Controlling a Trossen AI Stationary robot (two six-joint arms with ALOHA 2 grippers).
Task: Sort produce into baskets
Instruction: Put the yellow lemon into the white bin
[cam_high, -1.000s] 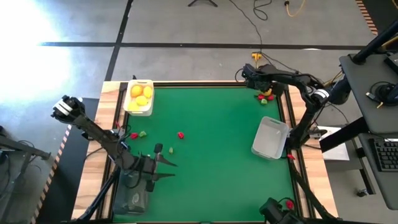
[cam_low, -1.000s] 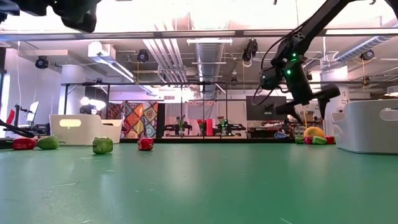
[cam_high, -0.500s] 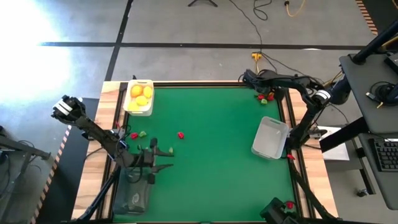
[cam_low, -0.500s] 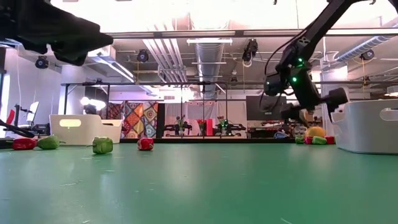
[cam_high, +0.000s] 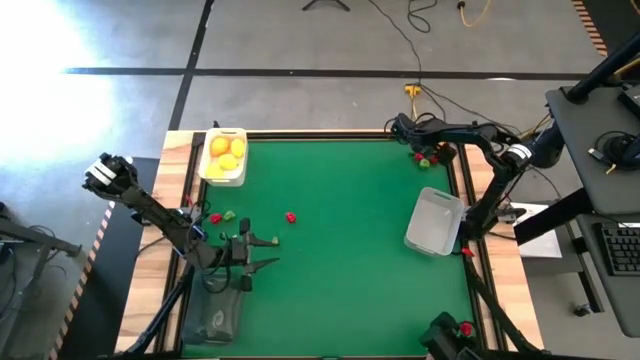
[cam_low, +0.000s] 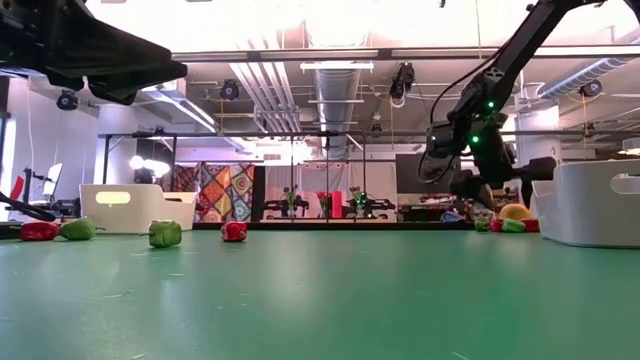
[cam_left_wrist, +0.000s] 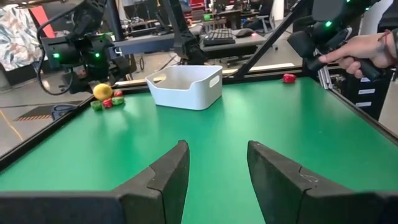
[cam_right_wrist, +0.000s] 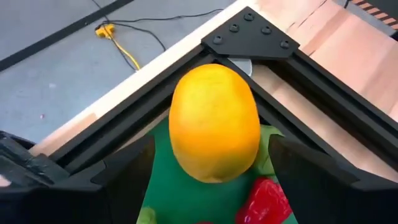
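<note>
the lemon (cam_right_wrist: 214, 121) fills the right wrist view: smooth, egg-shaped, deep yellow-orange, sitting in the far right corner of the green table (cam_high: 340, 230) with a red piece (cam_right_wrist: 264, 200) touching it and green bits alongside. the right gripper (cam_high: 402, 127) is down over it, fingers spread on either side and not touching it (the lemon sits in the gap between them). from overhead that corner is only a small cluster of colour. overhead does show the white basket (cam_high: 223, 156) holding three lemons at the far left, the pale basket (cam_high: 434, 222) by the right edge, and a dark basket (cam_high: 213, 318) at the near left. the left gripper (cam_high: 262, 253) is held level, well above the table near there, fingers apart and holding nothing. its wrist view alone shows a person's hand (cam_left_wrist: 362, 50) beyond the table.
</note>
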